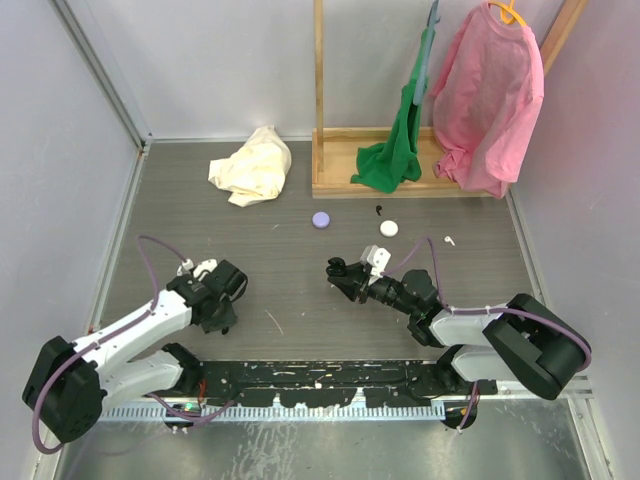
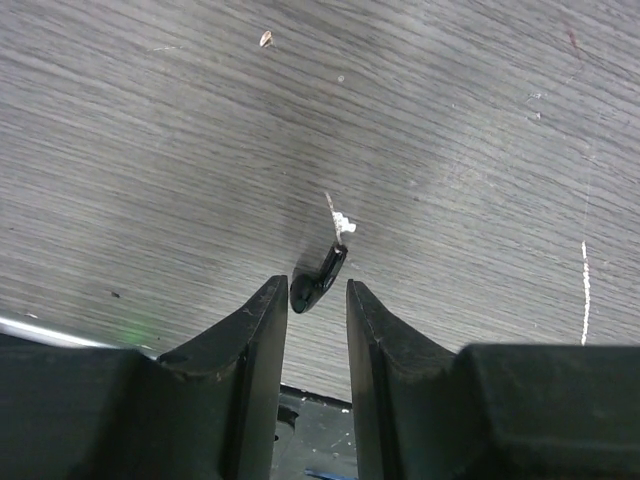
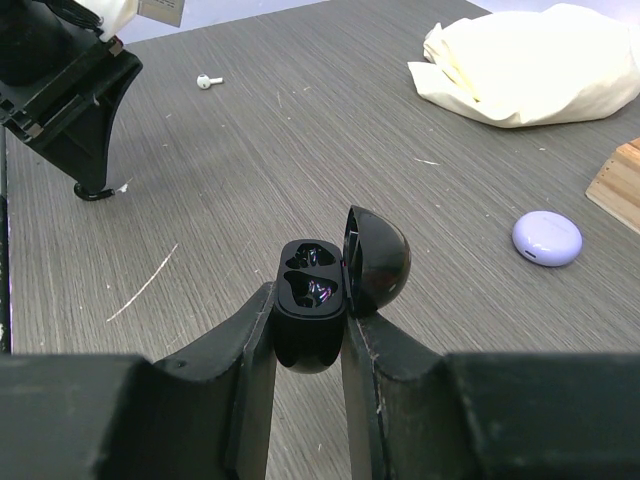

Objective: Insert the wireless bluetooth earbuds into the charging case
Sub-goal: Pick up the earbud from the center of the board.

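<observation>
Found left fingers (image 2: 255, 340) narrowly apart astride black earbud (image 2: 325, 272) lying on bench (image 2: 200, 120); gap visible on one side. Found right fingers (image 3: 240, 350) clamped on black charging case (image 3: 312, 340), lid open. Noted farther off: lilac case (image 3: 547, 237), white earbud (image 3: 208, 81), cream cloth (image 3: 530, 60).
</observation>
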Available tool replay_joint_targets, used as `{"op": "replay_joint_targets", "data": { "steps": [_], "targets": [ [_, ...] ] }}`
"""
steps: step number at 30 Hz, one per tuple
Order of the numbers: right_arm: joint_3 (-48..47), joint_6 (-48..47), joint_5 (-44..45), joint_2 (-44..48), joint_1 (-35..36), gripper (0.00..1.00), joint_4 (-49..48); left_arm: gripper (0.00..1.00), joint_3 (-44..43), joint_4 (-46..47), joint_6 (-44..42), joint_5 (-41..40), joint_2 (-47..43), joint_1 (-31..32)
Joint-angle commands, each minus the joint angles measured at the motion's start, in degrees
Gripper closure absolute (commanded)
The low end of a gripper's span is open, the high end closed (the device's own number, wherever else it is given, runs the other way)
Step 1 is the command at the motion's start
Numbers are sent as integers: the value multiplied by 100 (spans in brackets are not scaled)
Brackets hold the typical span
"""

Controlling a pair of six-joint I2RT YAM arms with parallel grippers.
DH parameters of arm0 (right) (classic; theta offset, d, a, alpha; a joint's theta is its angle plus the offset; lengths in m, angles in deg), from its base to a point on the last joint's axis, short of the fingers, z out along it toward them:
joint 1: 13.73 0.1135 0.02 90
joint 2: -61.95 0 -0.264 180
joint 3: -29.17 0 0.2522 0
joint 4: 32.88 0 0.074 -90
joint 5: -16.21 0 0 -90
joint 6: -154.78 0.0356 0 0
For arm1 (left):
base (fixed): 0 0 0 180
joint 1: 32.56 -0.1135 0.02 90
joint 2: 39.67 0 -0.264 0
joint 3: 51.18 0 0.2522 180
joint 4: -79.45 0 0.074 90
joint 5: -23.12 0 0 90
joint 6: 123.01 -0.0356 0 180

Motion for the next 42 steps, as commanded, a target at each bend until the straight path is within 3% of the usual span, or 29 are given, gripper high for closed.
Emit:
{"op": "replay_joint_targets", "data": {
  "steps": [1,14,23,29,34,42],
  "targets": [
    [-27,22,73,26,-13,99,-404,69,-21,325,-87,-44,130,-30],
    [-38,44,60,37,-14,99,-401,72,4,289,-138,29,285,-31],
    [-28,39,76,78,-12,99,-388,76,-227,703,-501,553,911,-31],
    [-22,27,94,113,-9,99,-361,86,-368,1119,-733,958,1284,-32],
    [-14,4,140,140,-9,99,-348,89,-796,1646,-1237,1512,1945,55],
    [29,-128,387,234,-15,99,-225,87,-2245,1792,-2582,1784,3287,831]
  ]
}}
